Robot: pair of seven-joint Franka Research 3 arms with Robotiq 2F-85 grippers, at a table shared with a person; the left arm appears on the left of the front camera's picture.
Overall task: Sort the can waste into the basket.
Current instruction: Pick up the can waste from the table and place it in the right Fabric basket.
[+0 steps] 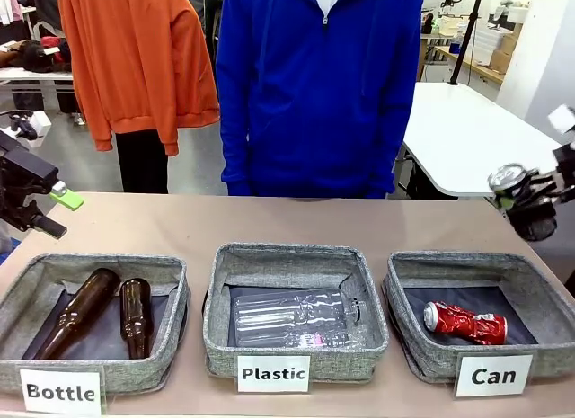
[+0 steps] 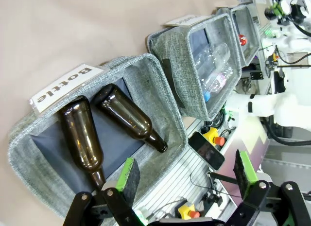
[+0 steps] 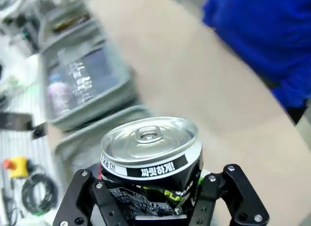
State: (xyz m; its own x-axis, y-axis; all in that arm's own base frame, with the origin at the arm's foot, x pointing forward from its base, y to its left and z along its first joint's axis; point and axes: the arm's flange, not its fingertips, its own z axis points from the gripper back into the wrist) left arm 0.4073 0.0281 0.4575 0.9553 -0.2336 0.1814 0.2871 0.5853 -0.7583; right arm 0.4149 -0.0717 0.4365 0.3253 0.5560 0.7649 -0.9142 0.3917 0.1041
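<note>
So the right tool (image 1: 519,195) is up in the air at about 3 o'clock in the front view, above the far right corner of the Can basket (image 1: 422,355), and it's clamped on the black can (image 1: 508,177). In its own wrist view you get the silver top of that can (image 3: 149,147) right in your face, squeezed between the two fingers, crumpled lower down. The red can (image 1: 464,322) is already lying on its side inside the Can basket, on the dark base. The middle basket (image 1: 296,364), labelled Plastic, has clear plastic bottles (image 1: 292,317) in it, and the left one (image 1: 27,355), labelled Bottle, holds two brown glass bottles (image 1: 135,315). The left tool (image 1: 54,202) sits at 9 o'clock over the bench (image 1: 296,222), pads wide apart, nothing in it. A person in a blue top (image 1: 319,85) stands at 12 o'clock behind the bench.
</note>
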